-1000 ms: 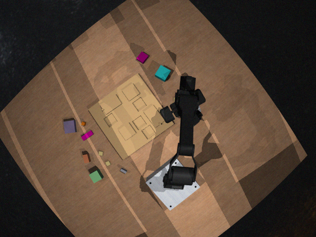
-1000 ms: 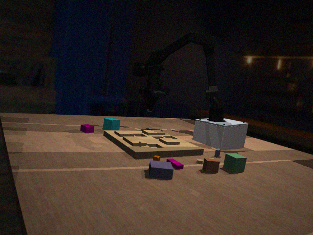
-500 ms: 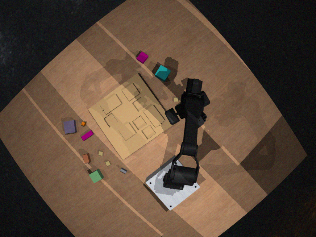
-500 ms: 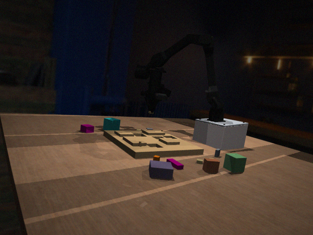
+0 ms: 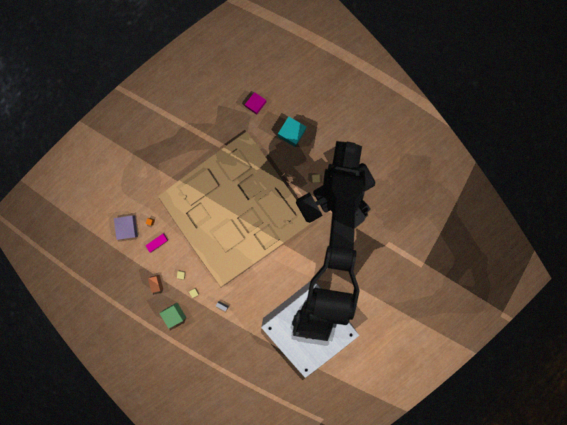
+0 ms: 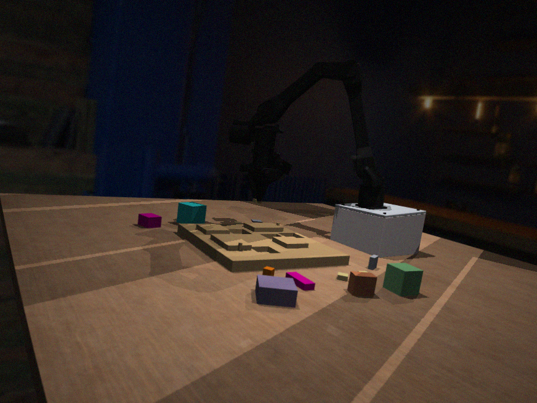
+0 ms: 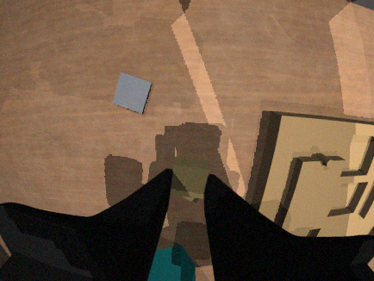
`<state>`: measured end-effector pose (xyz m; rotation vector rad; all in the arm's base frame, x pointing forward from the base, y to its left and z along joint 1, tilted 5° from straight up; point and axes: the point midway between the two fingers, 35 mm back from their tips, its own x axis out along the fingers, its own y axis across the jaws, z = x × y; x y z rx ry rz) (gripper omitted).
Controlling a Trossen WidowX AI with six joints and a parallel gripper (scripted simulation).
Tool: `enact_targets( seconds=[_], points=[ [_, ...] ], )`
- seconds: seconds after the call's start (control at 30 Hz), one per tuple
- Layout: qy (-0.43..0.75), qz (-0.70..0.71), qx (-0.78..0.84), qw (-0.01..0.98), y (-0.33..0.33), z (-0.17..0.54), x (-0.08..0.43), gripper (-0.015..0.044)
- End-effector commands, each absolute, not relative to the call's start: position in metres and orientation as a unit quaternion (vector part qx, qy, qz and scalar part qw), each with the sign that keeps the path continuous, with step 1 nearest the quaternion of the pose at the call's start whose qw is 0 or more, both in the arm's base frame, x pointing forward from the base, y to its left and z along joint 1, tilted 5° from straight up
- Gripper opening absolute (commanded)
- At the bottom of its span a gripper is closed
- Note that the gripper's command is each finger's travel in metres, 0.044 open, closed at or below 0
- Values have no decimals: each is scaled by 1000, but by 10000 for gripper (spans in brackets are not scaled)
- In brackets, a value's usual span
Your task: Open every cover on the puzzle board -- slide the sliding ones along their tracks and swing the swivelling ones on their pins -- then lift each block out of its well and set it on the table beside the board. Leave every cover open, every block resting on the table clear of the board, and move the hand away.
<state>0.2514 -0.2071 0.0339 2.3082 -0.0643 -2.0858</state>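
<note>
The tan puzzle board (image 5: 220, 274) (image 6: 312, 256) (image 7: 286, 138) lies flat. Several raised covers stand beside open wells; a knobbed cover (image 5: 197, 185) is at the left and another knobbed cover (image 5: 277, 208) (image 7: 319, 190) at the right. The wells that show look empty. My gripper (image 6: 255, 197) (image 7: 188, 178) is shut on a small yellow block (image 7: 190, 167), above the table just off the board's edge. In the top view the arm hides the fingertips. One yellow block (image 5: 316, 178) rests on the table beside the board; two more yellow blocks (image 5: 181, 275) (image 5: 193, 292) lie at its lower left.
A teal block (image 5: 291, 130) (image 6: 191, 212) (image 7: 172, 263) and magenta block (image 5: 255, 102) (image 6: 149, 220) lie beyond the board. A blue-grey square block (image 7: 132, 92) lies near the hand. Purple (image 5: 125, 227), orange (image 5: 149, 221), brown (image 5: 155, 284), green (image 5: 172, 316) and grey (image 5: 222, 305) blocks lie leftward.
</note>
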Motion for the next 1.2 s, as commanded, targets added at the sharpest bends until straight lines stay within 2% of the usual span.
enact_targets(
  seconds=[0.0,1.17],
  points=[
    [-18,-670,742,16,-207,28,252,80],
    [-18,-670,742,15,-207,-29,255,80]
  ],
)
